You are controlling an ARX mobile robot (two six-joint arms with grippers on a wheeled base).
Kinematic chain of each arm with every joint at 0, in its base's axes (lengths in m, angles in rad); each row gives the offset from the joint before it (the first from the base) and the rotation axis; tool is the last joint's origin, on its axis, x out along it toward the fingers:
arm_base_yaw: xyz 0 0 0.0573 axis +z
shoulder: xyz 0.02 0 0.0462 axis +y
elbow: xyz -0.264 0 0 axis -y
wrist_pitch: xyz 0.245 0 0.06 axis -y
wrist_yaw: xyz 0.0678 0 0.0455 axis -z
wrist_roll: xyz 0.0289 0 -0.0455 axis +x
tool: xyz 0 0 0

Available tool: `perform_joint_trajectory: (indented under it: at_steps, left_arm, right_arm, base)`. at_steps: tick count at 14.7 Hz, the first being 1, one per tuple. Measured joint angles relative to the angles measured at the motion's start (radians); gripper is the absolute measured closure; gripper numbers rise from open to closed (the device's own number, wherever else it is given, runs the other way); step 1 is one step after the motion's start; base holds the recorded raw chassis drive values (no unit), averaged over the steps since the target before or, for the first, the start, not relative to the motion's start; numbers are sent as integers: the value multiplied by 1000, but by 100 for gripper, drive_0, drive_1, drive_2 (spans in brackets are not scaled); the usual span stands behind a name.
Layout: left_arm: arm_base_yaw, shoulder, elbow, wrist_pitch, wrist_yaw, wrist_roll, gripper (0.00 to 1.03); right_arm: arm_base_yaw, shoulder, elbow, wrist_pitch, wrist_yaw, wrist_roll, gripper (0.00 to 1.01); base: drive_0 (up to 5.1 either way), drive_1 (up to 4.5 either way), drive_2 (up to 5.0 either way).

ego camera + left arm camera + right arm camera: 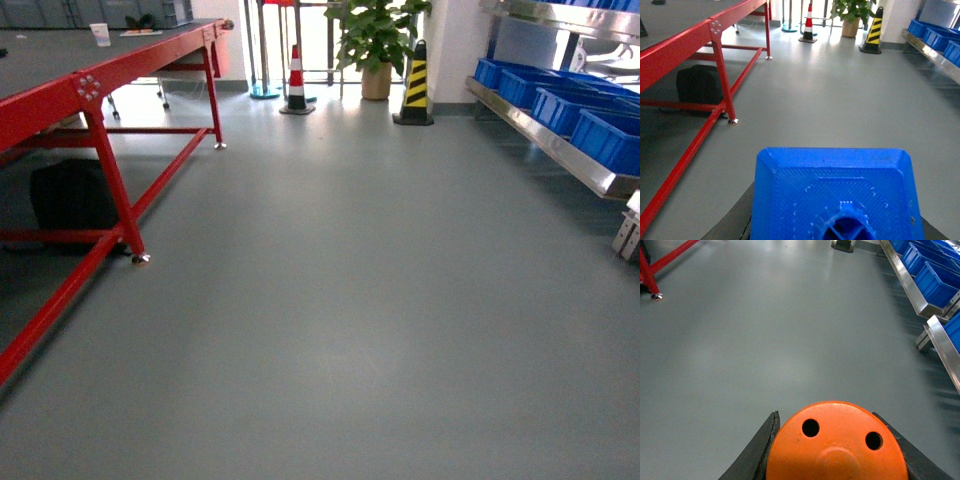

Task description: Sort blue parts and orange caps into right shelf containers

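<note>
Grey floor (330,330), smooth, wide and open across the middle of the room.

Left side: red frame with dark tabletop (60,55); white cup (100,34) at far end; black bag (72,200) on floor beneath, between the legs.

Far wall: red-white cone (296,82), yellow-black cone (415,88), potted plant (377,45) between them.

Right side: steel shelf (560,150), sloped, carrying a row of open blue crates (600,135); lower tier partly seen in right wrist view. Crates angled toward the aisle, presumably for easy dropping-in from the front.

Left hand (837,235): closed around blue part (835,195), which fills the lower frame of its wrist view; only dark finger edges visible beside it. Stud end faces the camera. Held clear of the floor, apparently for carrying.

Right hand (837,475): closed around orange cap (837,445), dark fingers (762,442) touching both flanks. Flat top with two dark holes faces the camera; printed side not visible. Also carried above the floor.

Neither hand nor arm visible in head view; both seemingly tucked low and close to the base for travel.

Task status, judged: one part and one cap in grasp, none yet in a crate. Shelf well apart from both hands, ahead and to the right. Next need: approach to shelf, then separate crates for blue and orange. Crate contents not discernible from here.

Risk: part's grip contact unseen, so security of hold unknown.
</note>
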Motion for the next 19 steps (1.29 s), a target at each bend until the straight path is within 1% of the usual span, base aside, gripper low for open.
perform_joint_trajectory:
  at_steps: [19]
  left_arm:
    - [0, 1, 0, 3, 0, 0, 59]
  right_arm:
    - [0, 0, 1, 3, 1, 0, 58]
  base:
    - [3, 417, -412]
